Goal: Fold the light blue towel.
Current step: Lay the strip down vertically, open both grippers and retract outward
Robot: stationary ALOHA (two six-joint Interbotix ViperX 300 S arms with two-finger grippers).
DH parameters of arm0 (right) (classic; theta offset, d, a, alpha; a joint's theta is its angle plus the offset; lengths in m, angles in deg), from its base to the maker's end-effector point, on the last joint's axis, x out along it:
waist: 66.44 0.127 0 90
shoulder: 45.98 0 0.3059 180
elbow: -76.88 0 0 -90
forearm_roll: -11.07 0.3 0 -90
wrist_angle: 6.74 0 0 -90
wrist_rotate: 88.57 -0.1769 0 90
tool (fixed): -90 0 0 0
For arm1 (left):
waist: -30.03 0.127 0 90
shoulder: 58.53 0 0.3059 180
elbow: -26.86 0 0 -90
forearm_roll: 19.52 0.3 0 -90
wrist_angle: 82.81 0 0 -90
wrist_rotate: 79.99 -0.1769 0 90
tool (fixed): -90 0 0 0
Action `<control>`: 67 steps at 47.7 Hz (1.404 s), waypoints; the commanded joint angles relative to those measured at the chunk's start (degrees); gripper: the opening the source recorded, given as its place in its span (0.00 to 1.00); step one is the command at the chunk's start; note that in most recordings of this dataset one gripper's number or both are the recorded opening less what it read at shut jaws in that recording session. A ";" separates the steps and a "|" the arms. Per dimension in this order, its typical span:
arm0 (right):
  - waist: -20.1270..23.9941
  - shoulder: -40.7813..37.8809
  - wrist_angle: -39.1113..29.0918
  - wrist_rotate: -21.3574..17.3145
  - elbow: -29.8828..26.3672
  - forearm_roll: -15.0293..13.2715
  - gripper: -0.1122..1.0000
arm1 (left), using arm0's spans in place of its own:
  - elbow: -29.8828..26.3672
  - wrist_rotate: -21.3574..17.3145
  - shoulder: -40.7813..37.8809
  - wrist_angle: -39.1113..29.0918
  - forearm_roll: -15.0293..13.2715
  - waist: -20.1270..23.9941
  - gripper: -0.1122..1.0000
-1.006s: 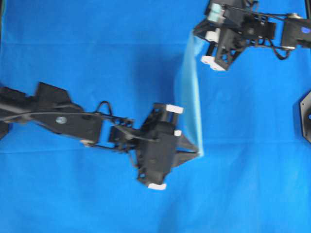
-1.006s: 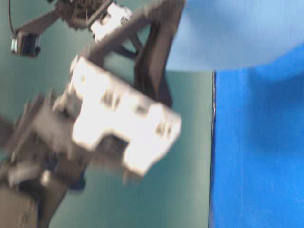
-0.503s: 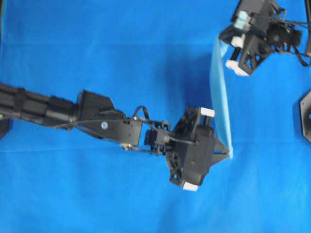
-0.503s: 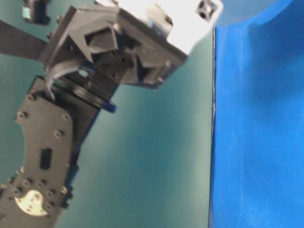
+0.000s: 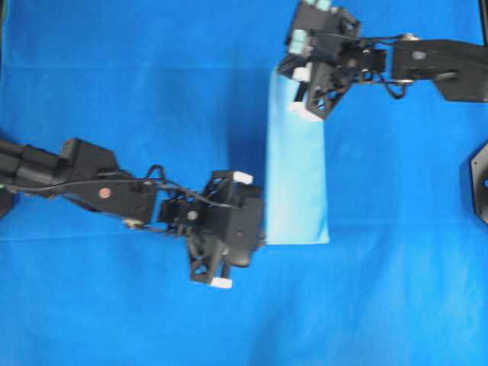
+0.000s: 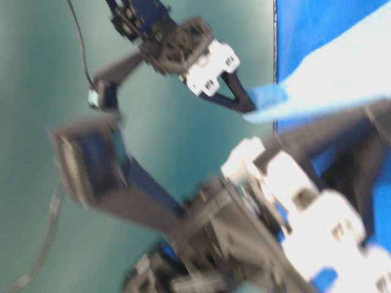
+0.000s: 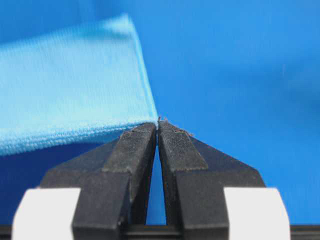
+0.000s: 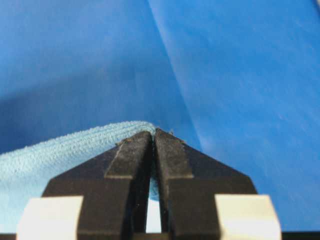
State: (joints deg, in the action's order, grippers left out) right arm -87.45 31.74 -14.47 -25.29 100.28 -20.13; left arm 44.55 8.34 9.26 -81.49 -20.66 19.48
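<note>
One towel (image 5: 297, 164), one sheet (image 5: 152, 91) — two hands (image 5: 261, 238) (image 5: 284, 70).

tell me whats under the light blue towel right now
Under the light blue towel only the deep blue sheet shows, running out on every side. The patch directly beneath is covered, so anything lying there cannot be seen.

Both arms black w/ thin black cables looped along them. Left gripper (image 5: 259, 238) and right gripper (image 5: 299, 90): black wedge fingers (image 7: 137, 150), ribbed pads, white blocks at base. Right wrist has teal bit, poss. a label.
</note>
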 commanded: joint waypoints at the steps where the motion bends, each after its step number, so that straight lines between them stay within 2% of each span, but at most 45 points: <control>1: -0.62 -1.05 0.70 -0.09 -2.90 -0.26 0.12 | 2.37 0.26 3.43 0.79 -0.18 -0.62 0.12; 11: -0.53 -2.90 0.70 -0.09 -4.22 -0.26 0.12 | 5.45 0.18 4.04 3.43 -0.18 -0.62 0.12; 24: -0.09 -2.90 2.46 0.00 -3.78 -0.35 0.13 | 5.36 -0.09 3.25 5.80 -0.18 0.18 0.13; 27: -0.09 -2.90 2.81 0.09 -3.78 -0.44 0.20 | 5.27 0.00 3.25 6.50 -0.18 0.26 0.15; 28: -0.09 -2.90 2.99 0.18 -3.78 -0.44 0.25 | 5.27 0.00 3.25 6.77 -0.18 0.35 0.18; 35: -0.18 -2.90 2.81 0.70 -3.78 -0.88 0.64 | 5.27 -0.26 3.52 7.65 -0.18 0.88 0.58; 37: -0.18 -2.90 2.90 0.97 -3.78 -1.05 0.68 | 5.36 -0.35 3.69 7.56 -0.18 1.05 0.70; 39: -0.18 -2.90 2.90 1.23 -3.87 -1.05 0.67 | 5.54 -0.35 4.13 7.38 -0.18 1.23 0.79; 42: -0.26 -2.81 2.81 1.58 -3.96 -1.05 0.64 | 5.54 -0.35 4.83 6.86 -0.18 1.32 0.87; 51: -0.18 -1.05 3.08 3.08 -3.78 -1.05 0.63 | 5.63 -1.32 7.91 3.96 -0.18 1.49 0.86; 58: 0.35 1.93 2.72 3.16 -2.81 -1.05 0.63 | 5.71 -3.60 11.87 1.49 -0.18 1.58 0.86; 67: 2.20 7.91 2.72 2.64 1.67 -1.05 0.63 | 7.73 -6.24 18.37 0.09 -0.18 2.46 0.84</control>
State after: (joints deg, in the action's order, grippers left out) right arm -86.21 35.87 -11.92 -22.39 100.98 -21.01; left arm 51.84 2.45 23.67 -81.49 -20.75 21.24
